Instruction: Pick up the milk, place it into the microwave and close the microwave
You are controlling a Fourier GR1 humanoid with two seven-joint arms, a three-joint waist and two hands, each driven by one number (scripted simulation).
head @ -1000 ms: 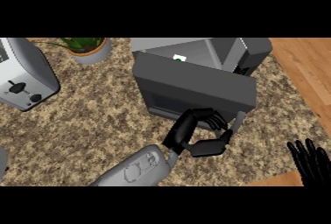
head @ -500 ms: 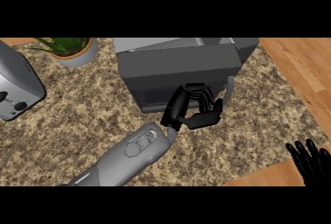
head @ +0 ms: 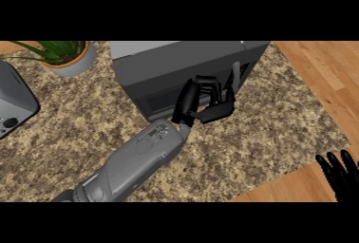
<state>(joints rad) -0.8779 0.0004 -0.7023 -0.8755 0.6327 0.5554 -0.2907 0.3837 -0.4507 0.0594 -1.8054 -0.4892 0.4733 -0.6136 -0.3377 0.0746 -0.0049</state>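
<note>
The milk shows nowhere in the head view; since it is not on the desk, it is probably already inside the microwave [head: 184, 71], though the dark front hides the interior. The microwave's door, which stood angled out toward the robot a second ago, now lies almost flush with the body, so the closing step looks nearly done. The left hand [head: 203, 102] rests against the door's front face near its right edge, fingers bent over and touching the panel, curled round nothing and pinching nothing; it has followed the door inward as it swung. The grey forearm runs back from it toward the lower left. The right hand [head: 340, 173] sits at the lower right corner, fingers up and spread, resting. Whether the latch has caught cannot be told, so a little more push may be needed. Beyond the microwave, a potted plant [head: 64, 54] stands at the upper left and a toaster [head: 13, 107] at the left edge, both on the speckled desk [head: 280, 128].
</note>
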